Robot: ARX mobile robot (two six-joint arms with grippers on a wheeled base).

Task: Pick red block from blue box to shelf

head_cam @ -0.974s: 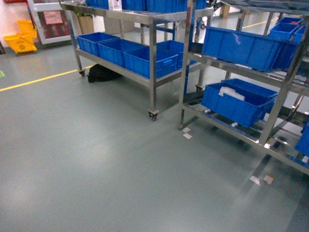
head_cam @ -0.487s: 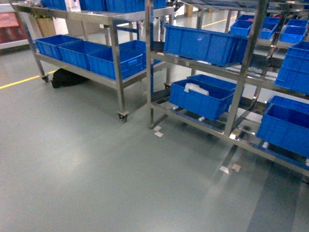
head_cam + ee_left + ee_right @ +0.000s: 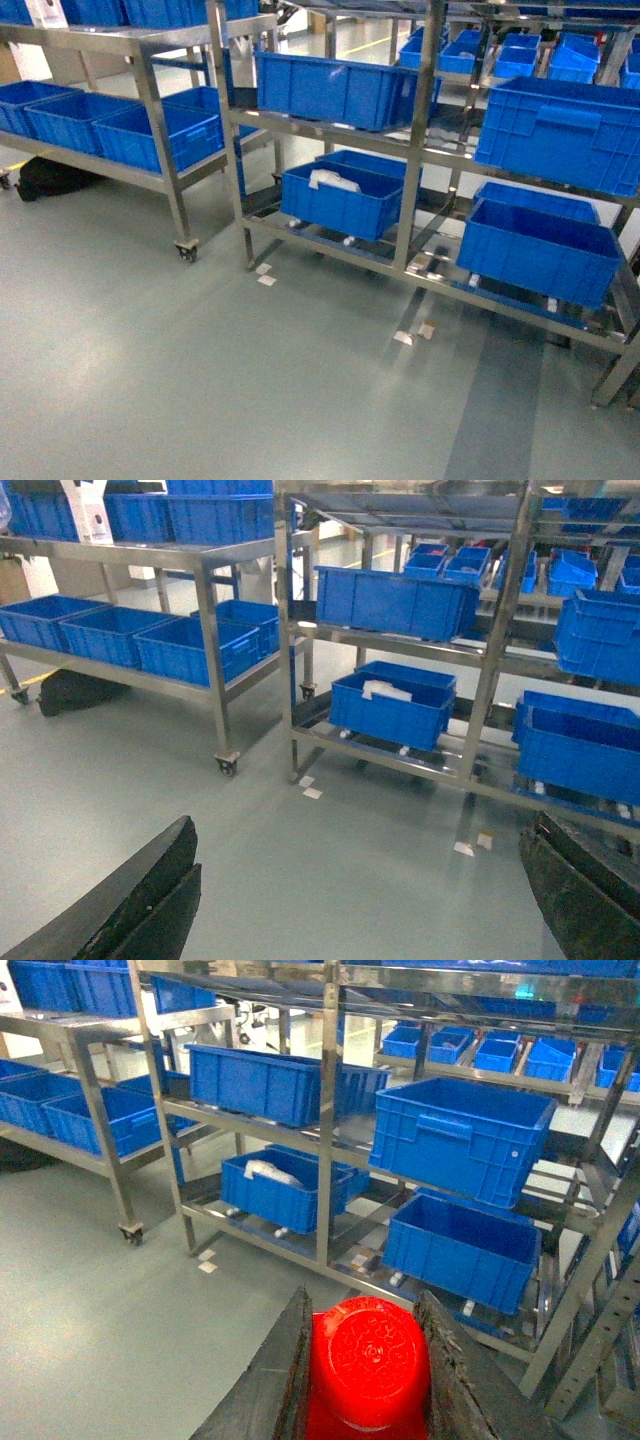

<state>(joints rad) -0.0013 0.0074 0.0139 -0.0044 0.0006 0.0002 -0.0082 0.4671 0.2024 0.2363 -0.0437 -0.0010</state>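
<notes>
Swinging rightward since a second ago, the head view now puts the steel shelf (image 3: pixel 420 150) with its bright blue crates (image 3: pixel 340 200) at centre. Left to right: the left pincer (image 3: pixel 360 900) hangs wide open over grey floor (image 3: pixel 200 380); the right pincer (image 3: pixel 365 1380) grips the red block (image 3: pixel 368 1360), near the shelf.

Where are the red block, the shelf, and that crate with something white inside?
red block (image 3: pixel 368 1360), right wrist view, round stud face.
shelf (image 3: pixel 417 150), head view, steel upright.
crate with white contents (image 3: pixel 340 207), head view, front wall.
</notes>
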